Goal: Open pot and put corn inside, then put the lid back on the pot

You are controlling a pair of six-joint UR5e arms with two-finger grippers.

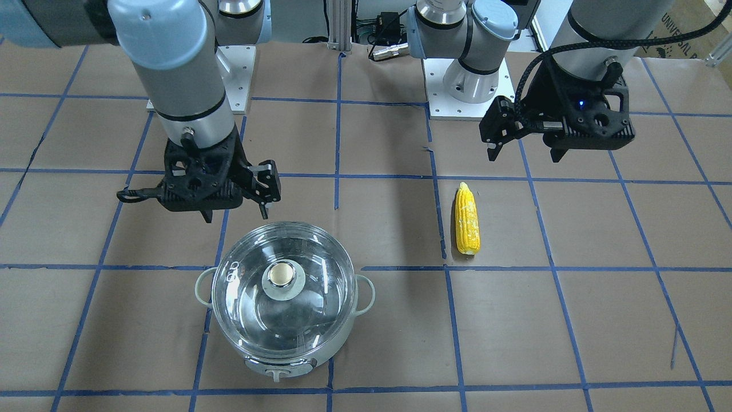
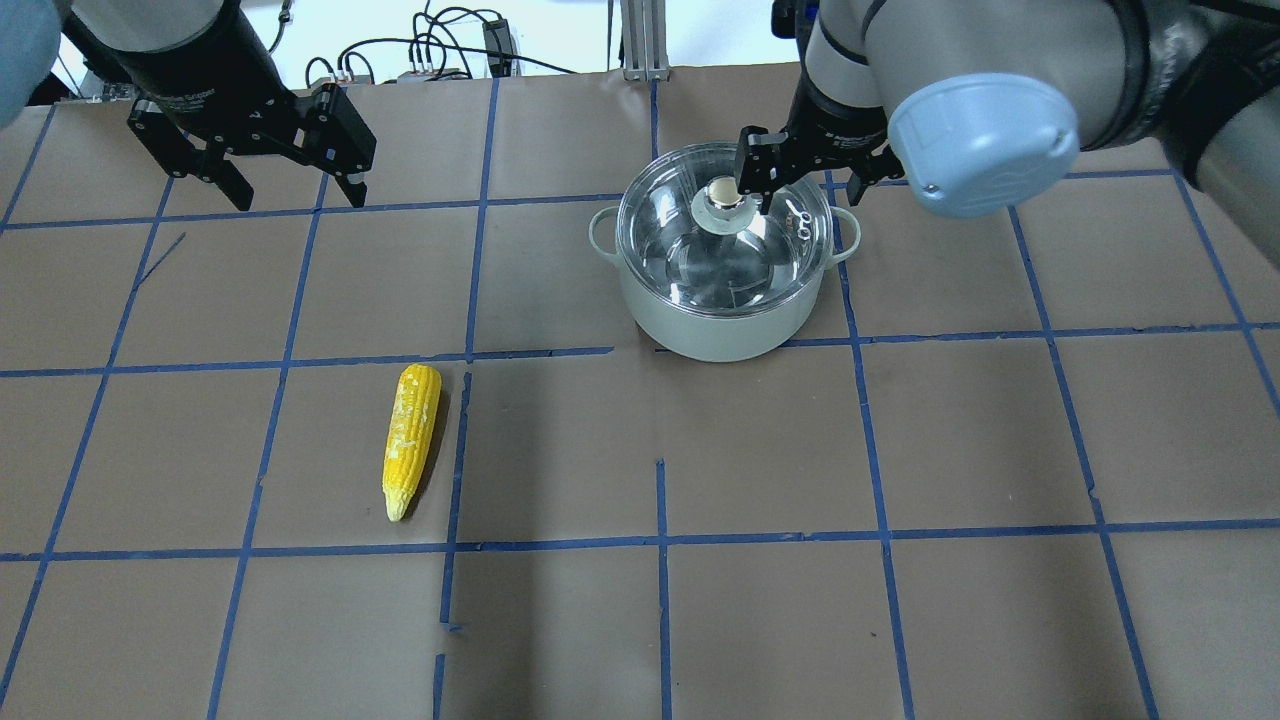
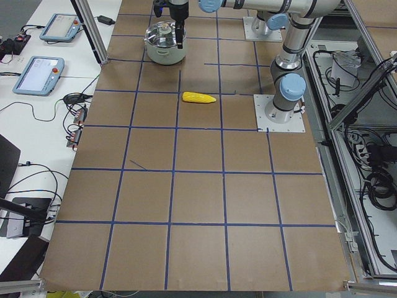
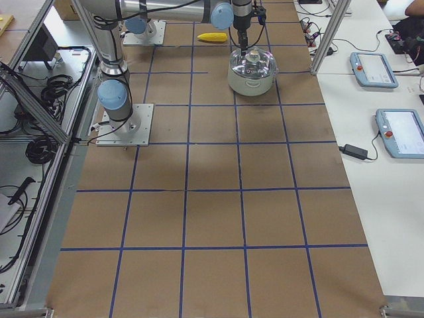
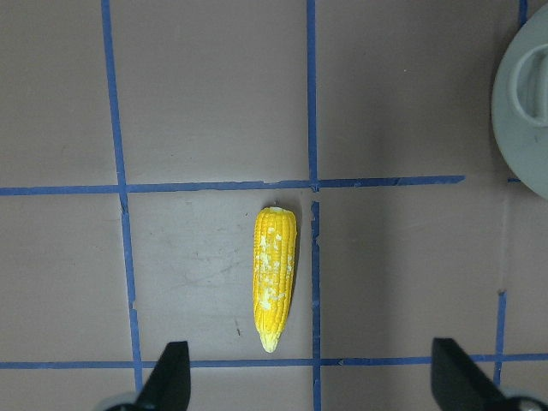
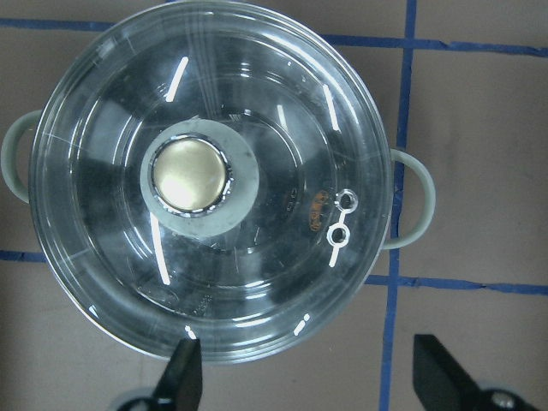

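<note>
Right gripper (image 6: 310, 377) hangs over the pot (image 2: 715, 320), fingers spread wide and holding nothing. Under it the lid (image 6: 257, 111) sits closed on the pot; taking it off is not yet done. What matters is the knob (image 6: 190, 181) at the lid's centre. In the right wrist view it does not lie in the gap between the fingers but beyond them, toward the operators' edge of the table, and shifted toward the robot's left. So, in my judgement, this gripper must go forward and a little left before it descends. Its height above the knob is hard to read, because the views look steeply down. The pot stands on the right half of the table, nearer the operators' edge than the robot's.

Farther off, on the left half, the corn (image 2: 410, 435) lies flat, well apart from the pot. Its long axis runs from the robot's edge to the operators' edge, tapered tip toward the robot. Left gripper (image 5: 310, 368) hovers on that side, also opened and empty, its fingers set across the cob's length. It is the nearer arm for the corn, the right one for the lid.
</note>
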